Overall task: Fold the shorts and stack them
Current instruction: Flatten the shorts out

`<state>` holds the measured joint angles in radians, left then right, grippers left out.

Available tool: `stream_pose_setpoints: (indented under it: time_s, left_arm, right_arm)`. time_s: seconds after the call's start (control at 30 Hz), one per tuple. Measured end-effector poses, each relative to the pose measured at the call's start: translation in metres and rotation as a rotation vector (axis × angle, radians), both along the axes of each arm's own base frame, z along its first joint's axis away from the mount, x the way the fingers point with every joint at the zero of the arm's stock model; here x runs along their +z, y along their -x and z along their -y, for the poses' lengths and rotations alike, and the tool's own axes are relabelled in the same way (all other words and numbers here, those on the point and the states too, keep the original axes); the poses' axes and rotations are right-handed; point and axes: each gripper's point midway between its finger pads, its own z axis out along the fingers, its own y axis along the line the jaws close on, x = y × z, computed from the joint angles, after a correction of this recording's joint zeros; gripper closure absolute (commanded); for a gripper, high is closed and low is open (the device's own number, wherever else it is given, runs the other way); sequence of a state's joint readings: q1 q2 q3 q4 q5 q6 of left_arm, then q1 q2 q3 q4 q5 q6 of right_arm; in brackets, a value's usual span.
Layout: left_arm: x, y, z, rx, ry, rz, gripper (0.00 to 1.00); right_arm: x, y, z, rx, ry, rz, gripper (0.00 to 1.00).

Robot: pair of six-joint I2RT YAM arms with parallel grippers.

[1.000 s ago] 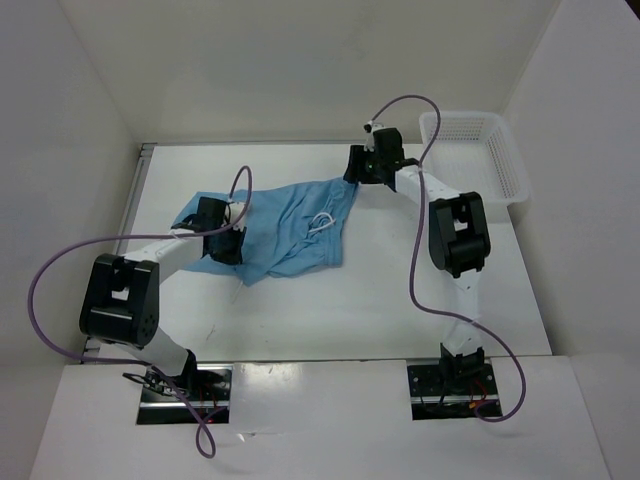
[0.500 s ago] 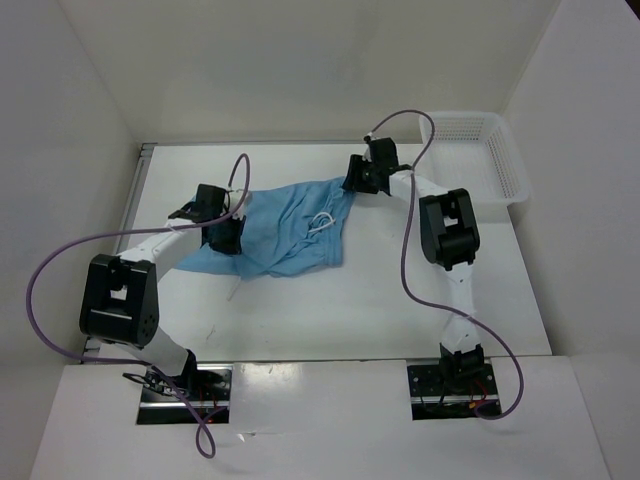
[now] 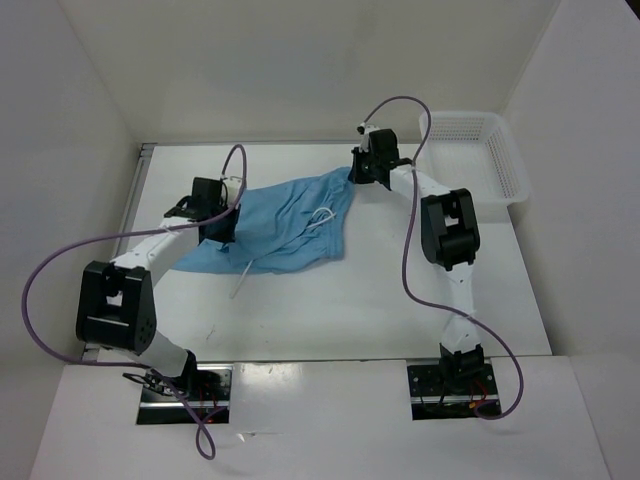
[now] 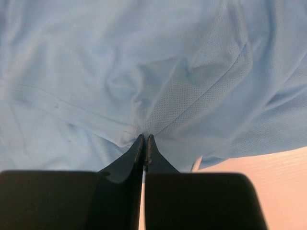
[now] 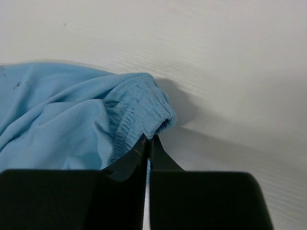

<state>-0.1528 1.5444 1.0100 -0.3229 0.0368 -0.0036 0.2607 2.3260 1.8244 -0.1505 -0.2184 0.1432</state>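
Observation:
The light blue shorts [image 3: 285, 225] lie spread across the middle of the table, with the white drawstring [image 3: 322, 220] looped on top. My left gripper [image 3: 222, 208] is shut on the cloth at the shorts' left side; the left wrist view shows the fabric [image 4: 158, 81] pinched at the tips of that gripper [image 4: 145, 138]. My right gripper [image 3: 357, 176] is shut on the gathered waistband [image 5: 144, 112] at the far right corner, with this gripper [image 5: 148, 139] closed on the band's edge and lifting it a little.
A white mesh basket [image 3: 478, 150] stands at the back right corner of the table. White walls close in the table on the left, back and right. A loose end of drawstring [image 3: 240, 280] trails onto the table in front of the shorts.
My right gripper has closed on the waistband corner. My left gripper has moved toward the back left with the cloth, stretching the shorts out.

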Motion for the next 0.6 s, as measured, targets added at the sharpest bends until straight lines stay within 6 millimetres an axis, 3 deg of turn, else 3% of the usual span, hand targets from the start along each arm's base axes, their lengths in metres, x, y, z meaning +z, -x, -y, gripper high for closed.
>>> stream_pose_setpoints:
  time_s: [0.13, 0.3, 0.47, 0.6]
  left_arm:
    - [0.031, -0.016, -0.011, 0.038, -0.005, 0.088, 1.00]
    - [0.097, -0.036, -0.042, 0.126, 0.000, 0.257, 1.00]
    - [0.156, -0.028, -0.067, 0.189, 0.002, 0.408, 1.00]
    - [0.191, -0.015, -0.071, 0.197, 0.012, 0.502, 1.00]
  right_arm:
    - [0.039, 0.004, 0.002, 0.049, 0.026, 0.064, 1.00]
    - [0.134, 0.025, 0.005, 0.102, 0.020, 0.209, 1.00]
    - [0.236, 0.058, 0.014, 0.138, 0.008, 0.398, 1.00]
    - [0.281, 0.093, 0.023, 0.178, 0.025, 0.482, 1.00]
